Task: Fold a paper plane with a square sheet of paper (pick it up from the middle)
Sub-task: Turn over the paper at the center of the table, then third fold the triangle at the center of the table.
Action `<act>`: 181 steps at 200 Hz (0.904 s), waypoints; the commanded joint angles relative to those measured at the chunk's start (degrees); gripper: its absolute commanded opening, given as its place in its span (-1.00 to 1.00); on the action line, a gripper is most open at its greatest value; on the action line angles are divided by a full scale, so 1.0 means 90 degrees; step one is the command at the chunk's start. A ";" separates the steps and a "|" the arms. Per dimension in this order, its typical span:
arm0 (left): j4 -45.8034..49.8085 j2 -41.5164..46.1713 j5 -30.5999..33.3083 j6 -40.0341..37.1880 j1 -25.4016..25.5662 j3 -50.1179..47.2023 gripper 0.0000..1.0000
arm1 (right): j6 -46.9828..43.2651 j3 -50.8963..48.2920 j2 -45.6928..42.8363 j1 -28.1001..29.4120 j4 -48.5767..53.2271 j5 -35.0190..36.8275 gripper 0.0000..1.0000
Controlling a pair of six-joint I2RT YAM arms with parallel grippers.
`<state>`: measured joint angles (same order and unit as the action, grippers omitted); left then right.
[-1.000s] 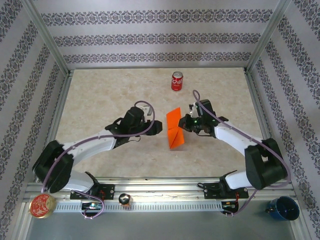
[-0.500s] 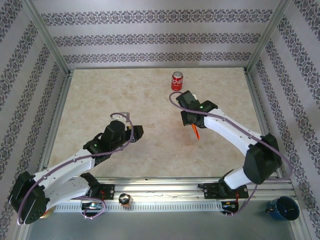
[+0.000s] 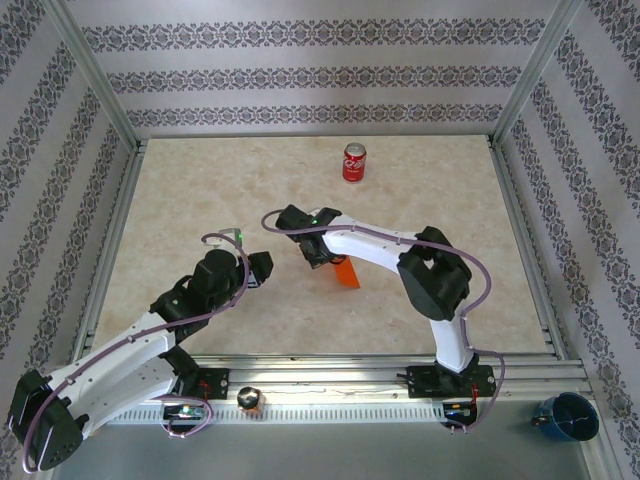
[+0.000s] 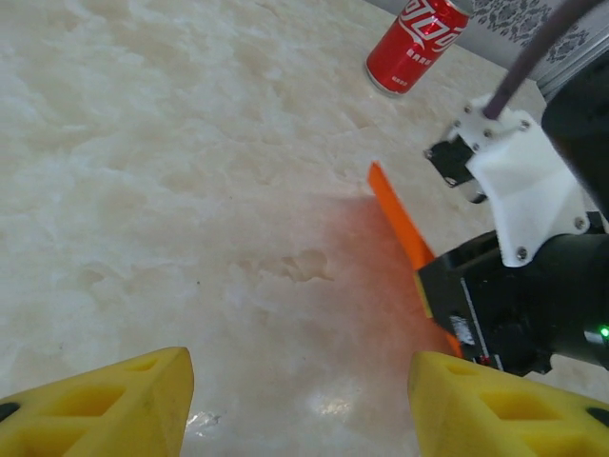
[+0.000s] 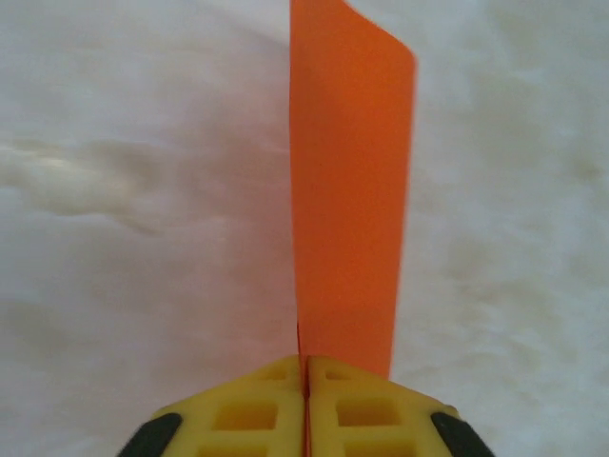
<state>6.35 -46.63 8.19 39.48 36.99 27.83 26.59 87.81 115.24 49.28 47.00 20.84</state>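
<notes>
The square sheet of paper is now folded into a slim orange strip [image 3: 346, 273] near the table's middle. It stands on edge, low over the marble top. My right gripper [image 3: 322, 258] reaches in from the right and holds one end. In the right wrist view its yellow fingers [image 5: 238, 414] are pressed together on the paper [image 5: 352, 190], which runs straight away from the jaws [image 5: 306, 367]. My left gripper [image 3: 262, 268] hovers just left of the paper, open and holding nothing. From the left wrist, its yellow pads [image 4: 114, 409] frame bare table [image 4: 300, 409], with the orange edge [image 4: 400, 214] ahead to the right.
A red soda can [image 3: 354, 161] [image 4: 416, 43] stands upright at the back centre. The right gripper's black and white body [image 4: 514, 305] sits close to the left gripper's right side. A blue mug [image 3: 568, 415] sits beyond the front rail. Patterned walls enclose the table.
The right arm has swung left and forward with the orange paper, which now looks slimmer and lower. The left arm has drawn back toward the near left.
</notes>
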 commanded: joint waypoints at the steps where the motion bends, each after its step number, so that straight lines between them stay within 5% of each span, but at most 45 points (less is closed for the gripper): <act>1: 0.0166 0.0022 -0.0061 0.0054 -0.0118 -0.0073 0.20 | 0.0319 0.0245 -0.0090 -0.0062 -0.0320 -0.1575 -0.47; 25: 0.0157 -0.0227 -0.0339 -0.0041 -0.0143 0.0071 0.19 | 0.0512 -0.0248 -0.0549 -0.0323 -0.1161 -0.3085 -0.22; 65: -0.0230 -0.1294 -0.1253 -0.0083 -0.0209 0.0429 0.09 | 0.1078 -0.2455 -0.2013 -0.1581 -0.3000 -0.4780 -0.21; 120: -0.1194 -0.3423 -0.3120 0.0482 -0.0346 0.1117 -0.07 | 0.1331 -0.4467 -0.2599 -0.3435 -0.4597 -0.6689 -0.72; 181: -0.1519 -0.4404 -0.3669 0.1026 -0.0418 0.1435 -0.21 | 0.1518 -0.4366 -0.1833 -0.3454 -0.4783 -0.6842 -0.98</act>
<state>-4.32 -85.34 -21.87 46.15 34.00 39.22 39.35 47.53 96.53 17.52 6.50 -38.13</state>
